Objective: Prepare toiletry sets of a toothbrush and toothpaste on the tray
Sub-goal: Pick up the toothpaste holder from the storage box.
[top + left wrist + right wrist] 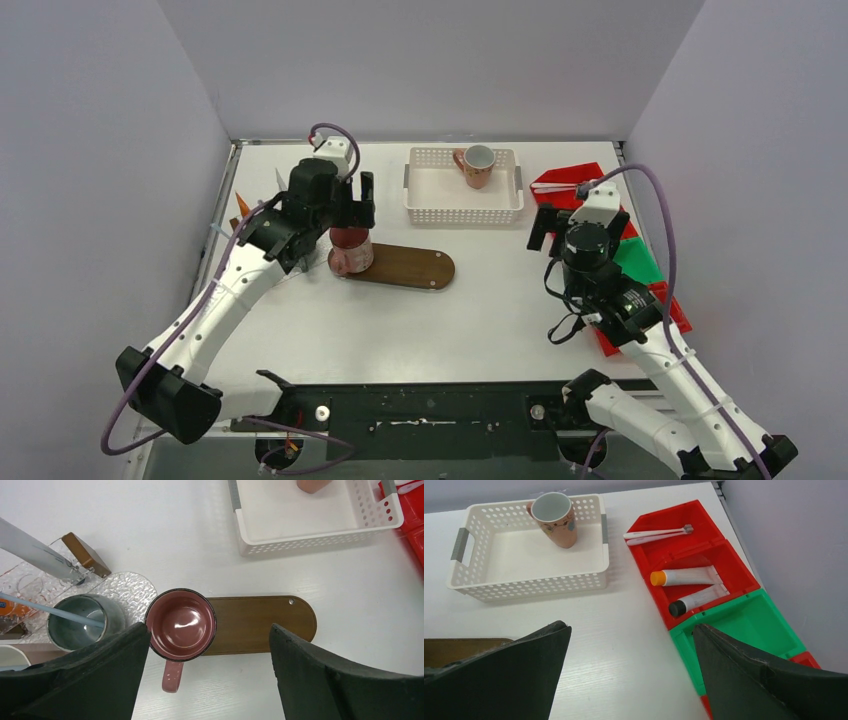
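Now the maroon mug [180, 625] stood upright on the left end of the wooden tray [260, 625], toward the surface's [150, 530] left edge, under the released left claw [210, 630], while the right claw [631, 626] was released too.

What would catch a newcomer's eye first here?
Probably the glossy maroon ceramic mug standing on one end of the oval wooden board, with the left gripper open above it. Next, the red plastic bins at the right edge, holding white toothbrushes and two tubes, and the white perforated basket with a pinkish mug at the back.
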Tool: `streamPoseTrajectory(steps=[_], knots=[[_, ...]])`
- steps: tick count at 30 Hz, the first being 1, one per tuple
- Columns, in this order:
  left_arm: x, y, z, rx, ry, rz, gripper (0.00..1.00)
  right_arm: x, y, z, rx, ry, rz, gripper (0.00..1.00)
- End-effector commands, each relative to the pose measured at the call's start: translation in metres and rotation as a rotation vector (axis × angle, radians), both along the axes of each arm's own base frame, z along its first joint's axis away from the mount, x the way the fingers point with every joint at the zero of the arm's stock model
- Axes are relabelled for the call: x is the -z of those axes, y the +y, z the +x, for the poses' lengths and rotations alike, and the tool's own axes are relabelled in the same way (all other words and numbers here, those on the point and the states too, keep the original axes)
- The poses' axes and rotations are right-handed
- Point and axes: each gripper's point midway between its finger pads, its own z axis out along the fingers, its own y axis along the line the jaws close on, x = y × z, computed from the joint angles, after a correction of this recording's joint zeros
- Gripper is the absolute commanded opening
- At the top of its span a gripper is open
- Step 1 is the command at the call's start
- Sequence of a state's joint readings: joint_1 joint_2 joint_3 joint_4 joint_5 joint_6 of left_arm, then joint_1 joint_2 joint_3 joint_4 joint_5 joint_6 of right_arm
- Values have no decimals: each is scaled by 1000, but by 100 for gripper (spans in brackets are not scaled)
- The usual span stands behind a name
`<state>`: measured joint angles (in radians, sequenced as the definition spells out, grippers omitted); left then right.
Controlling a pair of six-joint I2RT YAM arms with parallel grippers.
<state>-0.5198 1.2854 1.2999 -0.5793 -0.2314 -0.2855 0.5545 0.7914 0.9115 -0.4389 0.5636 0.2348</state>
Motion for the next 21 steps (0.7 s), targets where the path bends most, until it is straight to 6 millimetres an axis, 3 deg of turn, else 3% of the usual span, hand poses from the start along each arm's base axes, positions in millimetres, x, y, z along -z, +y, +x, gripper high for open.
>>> streamPoseTrajectory(steps=[1,8,16,21], knots=[[-20,13,-3,-3,-109,4,88,3,-15,-7,142,88,67,100],[-11,23,-8,-11,-167,9,93,30,-43,-8,328,244,99,100],[-3,21,-13,12,-167,-4,96,70,-114,-15,546,357,219,100],[-3,23,-16,15,-177,1,97,81,-148,-20,637,335,317,100]])
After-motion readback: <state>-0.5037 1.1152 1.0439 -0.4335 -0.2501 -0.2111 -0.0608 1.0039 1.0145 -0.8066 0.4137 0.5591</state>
